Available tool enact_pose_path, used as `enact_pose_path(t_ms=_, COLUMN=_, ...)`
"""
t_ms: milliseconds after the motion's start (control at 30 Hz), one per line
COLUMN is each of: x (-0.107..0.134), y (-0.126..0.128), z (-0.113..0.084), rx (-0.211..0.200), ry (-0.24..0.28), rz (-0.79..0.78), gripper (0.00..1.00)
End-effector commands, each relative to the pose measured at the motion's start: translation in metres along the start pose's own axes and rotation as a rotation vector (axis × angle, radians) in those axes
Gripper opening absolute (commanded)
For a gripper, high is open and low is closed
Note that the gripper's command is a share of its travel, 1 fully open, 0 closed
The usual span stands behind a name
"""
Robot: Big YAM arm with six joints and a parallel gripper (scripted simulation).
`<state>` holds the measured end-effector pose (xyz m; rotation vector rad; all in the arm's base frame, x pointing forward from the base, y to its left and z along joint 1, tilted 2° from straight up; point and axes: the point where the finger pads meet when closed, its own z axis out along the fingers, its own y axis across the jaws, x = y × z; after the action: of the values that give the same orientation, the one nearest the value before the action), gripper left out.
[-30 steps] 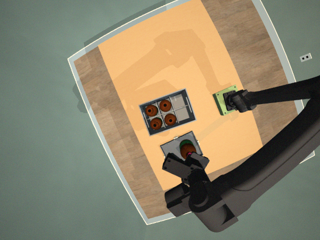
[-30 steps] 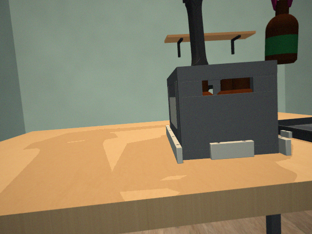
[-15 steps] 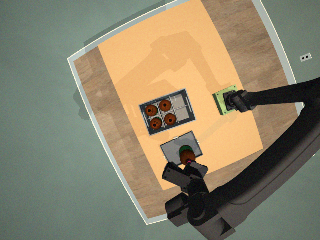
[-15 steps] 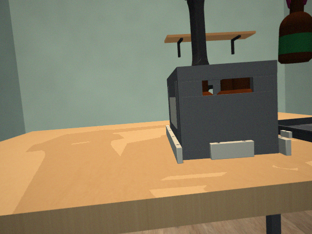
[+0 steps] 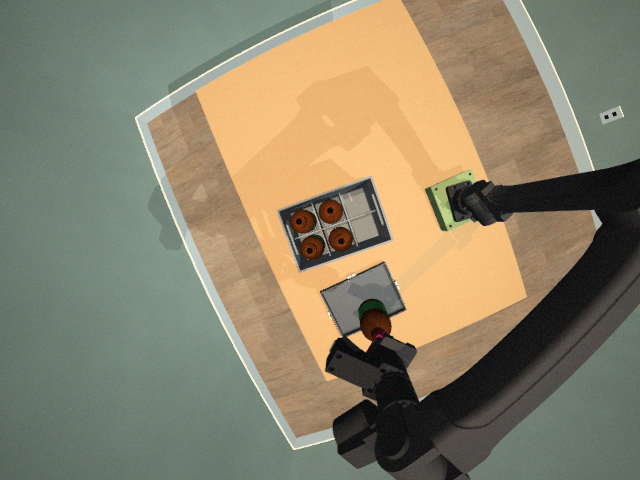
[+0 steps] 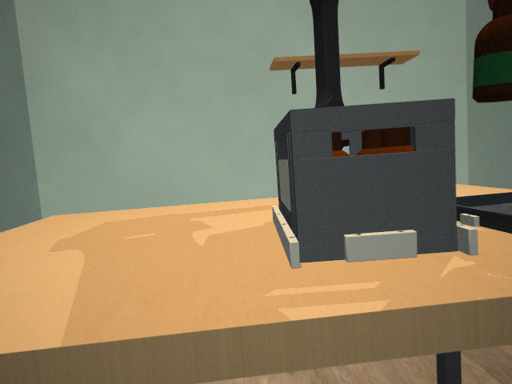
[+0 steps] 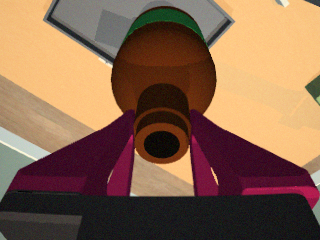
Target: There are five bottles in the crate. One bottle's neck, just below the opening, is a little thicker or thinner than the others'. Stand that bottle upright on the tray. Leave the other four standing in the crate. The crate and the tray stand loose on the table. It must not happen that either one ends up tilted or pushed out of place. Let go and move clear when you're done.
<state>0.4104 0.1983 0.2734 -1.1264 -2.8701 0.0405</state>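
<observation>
Top view first: where is the bottle (image 5: 375,322) (image 6: 493,68) (image 7: 164,55) from the tool (image 5: 379,338) (image 7: 162,119)?

"Hanging below it, base leading, the tool clenched on its neck. It is up in the air by the tray (image 5: 338,297) (image 6: 488,210) (image 7: 82,37), seen partly over it from above."

And its long axis?

"Close to upright in the exterior view, which cuts off part of it. The coming move, I judge, is to centre the base over the tray, then lower straight; the only arm does it."

How does it look?

"Brown, round-shouldered, green band, open dark mouth, a ridge under the lip. Whether its neck differs from the four in the crate (image 5: 336,256) (image 6: 372,198), I cannot tell."

Bottle (image 5: 375,324) (image 6: 494,66) (image 7: 164,55) farther from crate (image 5: 346,255) (image 6: 376,194)
</observation>
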Motion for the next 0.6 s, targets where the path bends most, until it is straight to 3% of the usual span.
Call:
enact_pose_path(t_ms=0, x=0.002, y=0.025, z=-0.034, rx=-0.070, ry=-0.027, rz=0.003, gripper=0.00)
enact_pose_path(t_ms=567, x=0.009, y=0.037, z=-0.036, rx=-0.074, ry=-0.027, rz=0.003, gripper=0.00)
